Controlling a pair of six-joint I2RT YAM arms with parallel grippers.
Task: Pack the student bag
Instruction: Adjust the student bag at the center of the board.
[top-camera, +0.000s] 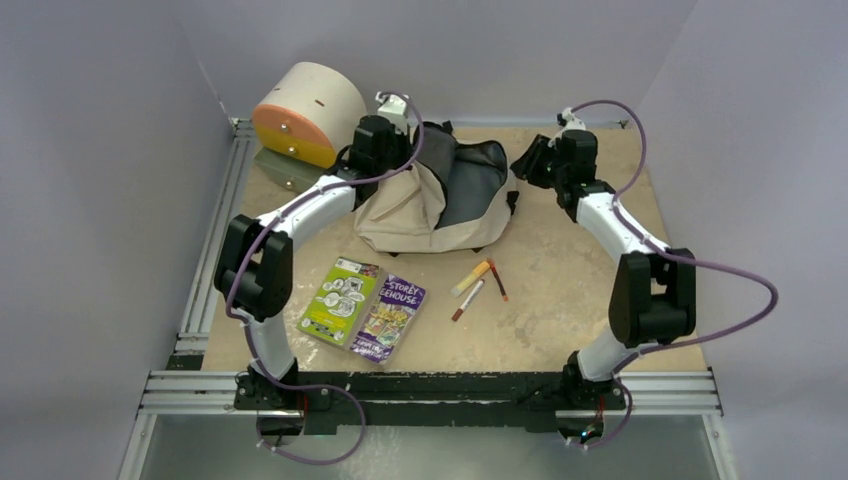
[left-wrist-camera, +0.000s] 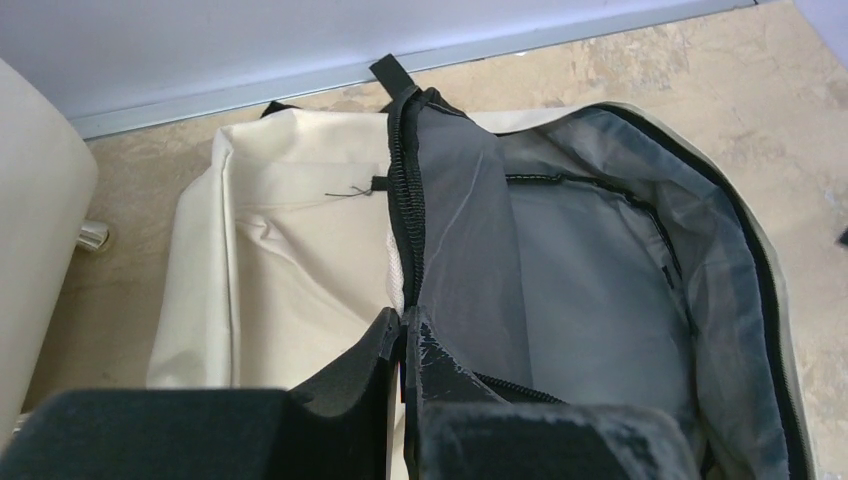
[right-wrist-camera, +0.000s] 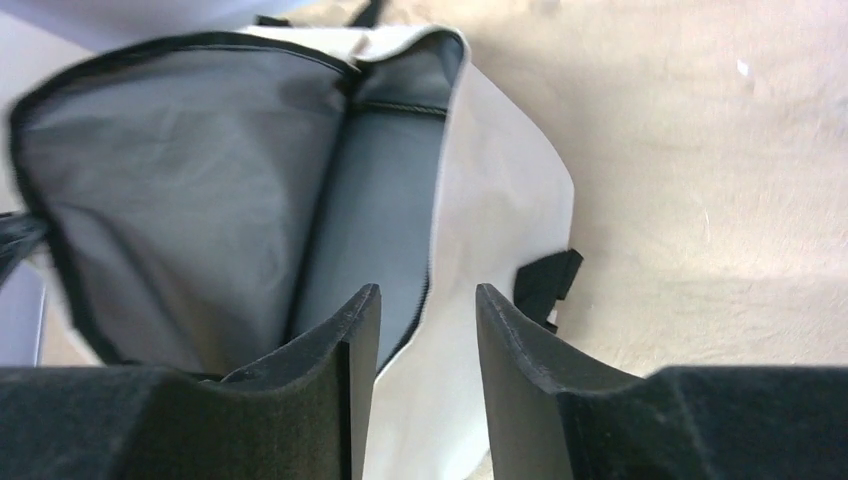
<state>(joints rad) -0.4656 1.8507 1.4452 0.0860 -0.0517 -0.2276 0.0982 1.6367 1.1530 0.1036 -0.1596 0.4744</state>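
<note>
The beige student bag (top-camera: 410, 215) lies at the back middle of the table, unzipped, its dark grey lining (top-camera: 478, 190) showing. My left gripper (top-camera: 395, 140) is shut on the bag's black zipper edge (left-wrist-camera: 405, 230) and holds that side of the opening up; the pinch shows in the left wrist view (left-wrist-camera: 402, 325). My right gripper (top-camera: 528, 165) is open at the bag's right edge. In the right wrist view (right-wrist-camera: 428, 300) its jaws stand apart over the beige side and zipper rim of the bag (right-wrist-camera: 490, 200), not touching it.
Two books (top-camera: 362, 307) lie in front of the bag. Several pens and markers (top-camera: 477, 281) lie right of the books. A cream-and-orange cylindrical drawer unit (top-camera: 305, 112) stands at the back left, close to the left arm. Grey walls close the back and sides.
</note>
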